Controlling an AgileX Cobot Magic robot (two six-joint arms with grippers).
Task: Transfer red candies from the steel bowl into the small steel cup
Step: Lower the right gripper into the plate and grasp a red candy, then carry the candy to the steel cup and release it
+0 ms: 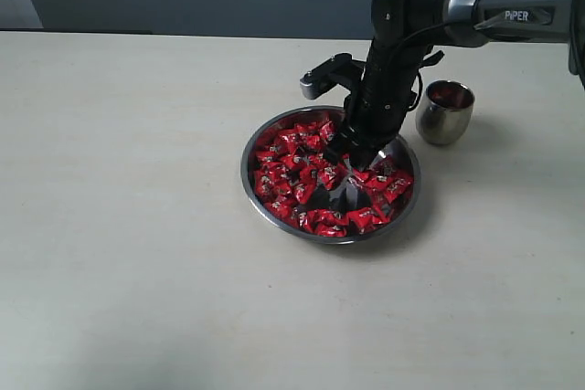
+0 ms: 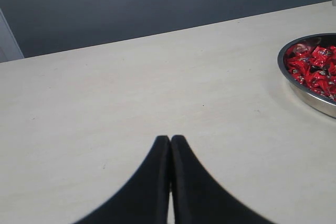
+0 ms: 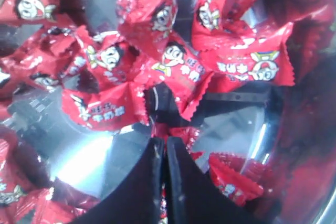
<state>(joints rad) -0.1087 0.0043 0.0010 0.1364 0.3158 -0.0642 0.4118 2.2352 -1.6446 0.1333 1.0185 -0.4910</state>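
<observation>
Pale, matt bench (image 1: pixel 119 226), grey wall behind.

Near bench centre: wide, shallow, round steel bowl (image 1: pixel 245 175), shiny, low rim. Loaded with small candies in shiny red wrappers (image 1: pixel 292 166), white marks and crimped ends, spread over most of the floor. Bare steel showing in one wedge at the near-right of the bowl, under the arm.

Just beside the bowl on its far right, not touching: small, rounded, handle-less steel cup (image 1: pixel 445 116), upright. Dark red inside the mouth; candy or reflection, cannot tell.

Right tool (image 1: pixel 352 166): reaching steeply down from the black arm into the right half of the bowl, tips low among the candies. From the right wrist camera (image 3: pixel 165 142): both black fingers (image 3: pixel 181 182) pressed together, only a thin seam between them, tips over the bare patch of steel with the tool's own reflection in it. Red wrappers crowding all round, printed cartoon faces legible. One crimped wrapper edge right at the tips; caught or merely alongside, cannot tell.

Left tool (image 2: pixel 170 140): fingers pressed together, nothing between them, held above bare bench, well apart from the bowl. Same bowl (image 2: pixel 310 98) cut off at the edge of the left wrist picture, red candies (image 2: pixel 315 66) heaped inside.
</observation>
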